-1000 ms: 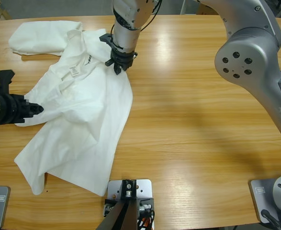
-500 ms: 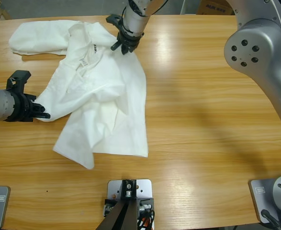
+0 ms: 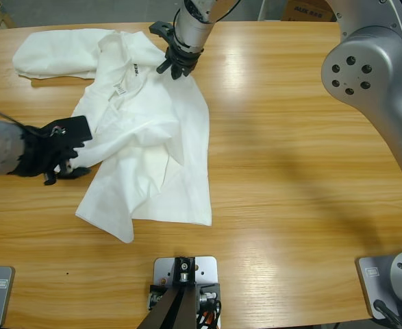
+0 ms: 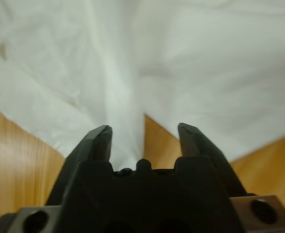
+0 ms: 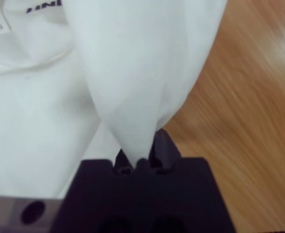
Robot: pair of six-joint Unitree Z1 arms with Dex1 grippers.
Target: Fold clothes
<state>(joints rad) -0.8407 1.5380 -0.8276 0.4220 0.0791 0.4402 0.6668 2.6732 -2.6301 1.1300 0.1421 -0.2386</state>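
Clearly the spreading step is in hand. Across the surface [image 3: 290,171], the crumpled T-shirt [image 3: 153,147] sprawls left of centre, a second shirt [image 3: 53,53] bunched at upper left. The right end effector [image 3: 175,63], top centre, is clamped on a fabric corner. The left end effector [image 3: 67,147], mid-left, gapes wide with cloth between its jaws, ungripped. Next it probably must close on that edge and pull outward.

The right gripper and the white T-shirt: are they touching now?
Touching. The right wrist view shows a bunched fold of the T-shirt running down into the right gripper, its jaws shut on the cloth.
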